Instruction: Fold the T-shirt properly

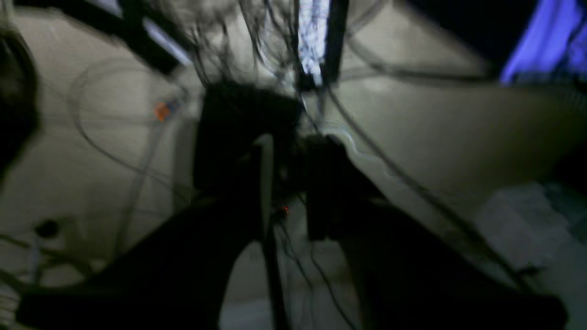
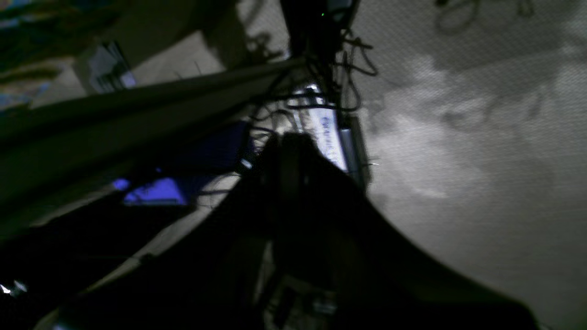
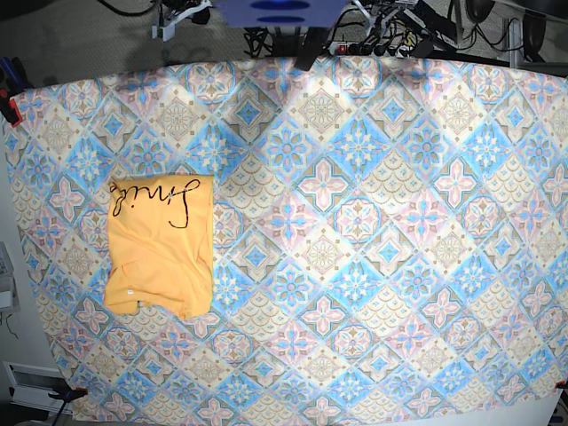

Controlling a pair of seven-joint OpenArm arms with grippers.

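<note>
- From my seat the T-shirt sits on the left part of the bench in the base view, folded into a neat upright rectangle, well away from every edge of the tablecloth.
- Dark cursive lettering runs along the top of the fold, facing up. A small lip of cloth sticks out at the bottom left corner, otherwise the edges look pretty square.
- My read is that the folding is basically done, maybe a last tidy of that corner at most.
- Handling guess: light, soft cotton, floppy, nothing fragile. It will sag and come unfolded if lifted by one spot, so I'd pinch through all the layers at two corners of the same edge, or just slide it flat over the cloth.
- Only the dark tips of both grippers show in the base view, at the bottom corners, so that one mostly gives me the shirt and the bench.
- The left wrist view is dark and blurry. It shows the left gripper against floor and cables, jaws standing a bit apart with nothing between them as far as I can make out.
- The right wrist view is even murkier. The right gripper is a black shape and looks pressed shut and empty.
- Neither wrist camera catches the shirt, both seem pointed away from the bench.
</note>
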